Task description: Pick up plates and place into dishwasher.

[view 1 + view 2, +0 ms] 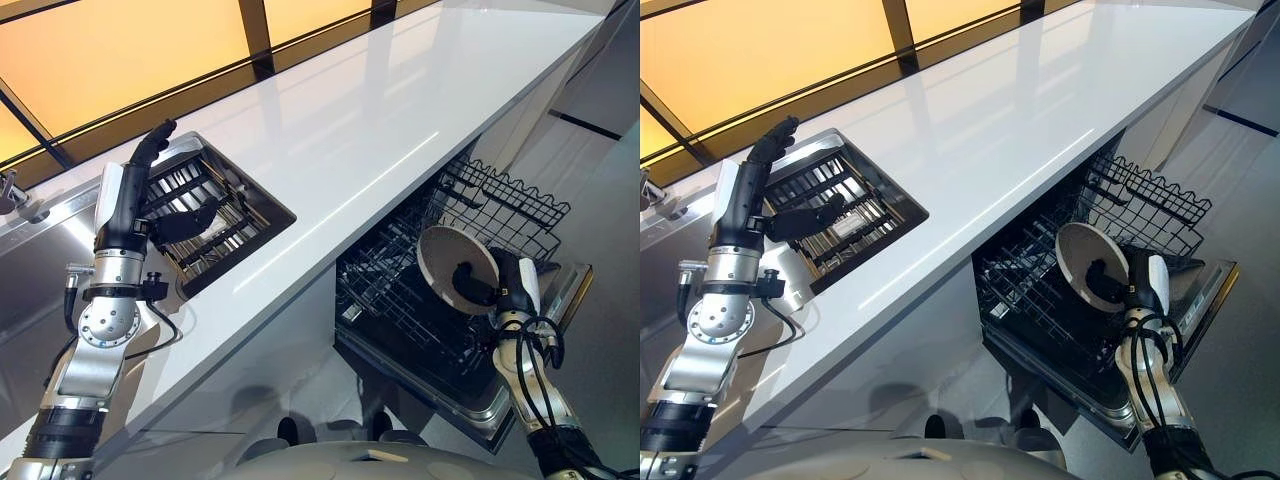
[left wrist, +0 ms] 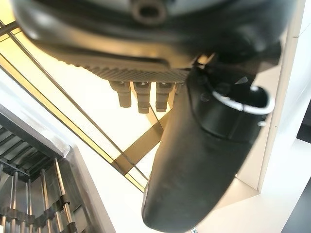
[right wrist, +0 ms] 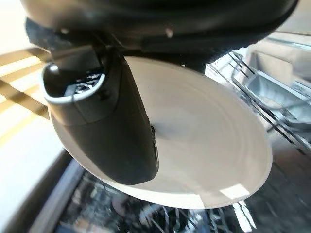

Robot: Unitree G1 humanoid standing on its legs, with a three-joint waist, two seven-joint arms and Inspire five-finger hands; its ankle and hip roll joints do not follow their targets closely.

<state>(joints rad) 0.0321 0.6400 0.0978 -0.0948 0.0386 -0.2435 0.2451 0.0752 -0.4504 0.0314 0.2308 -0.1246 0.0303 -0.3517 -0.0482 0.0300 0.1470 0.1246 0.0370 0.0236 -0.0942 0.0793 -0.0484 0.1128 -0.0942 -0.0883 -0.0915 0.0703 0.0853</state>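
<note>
- Left eye view: right hand (image 1: 490,283) at lower right of frame, thumb across the face of a white plate (image 1: 455,265), pinching it. Plate was tilted on edge above the dishwasher's lower rack (image 1: 400,290). Upper rack (image 1: 505,205) stood pulled out at right centre, open dishwasher door (image 1: 470,390) below it.
- Same view: left hand (image 1: 135,200) at left of frame, raised, fingers straight and holding nothing, over the dish drainer (image 1: 215,220) sunk into the white counter (image 1: 400,110). Sink (image 1: 35,260) at far left.
- Right eye view: same layout; plate in the lower right quarter of frame, above the lower rack.
- Left wrist view: thumb (image 2: 194,160) at centre, fingers (image 2: 146,94) extended above it, nothing between them.
- Right wrist view: thumb (image 3: 107,131) pressed on the plate's face at left centre; rack wires at right.
</note>
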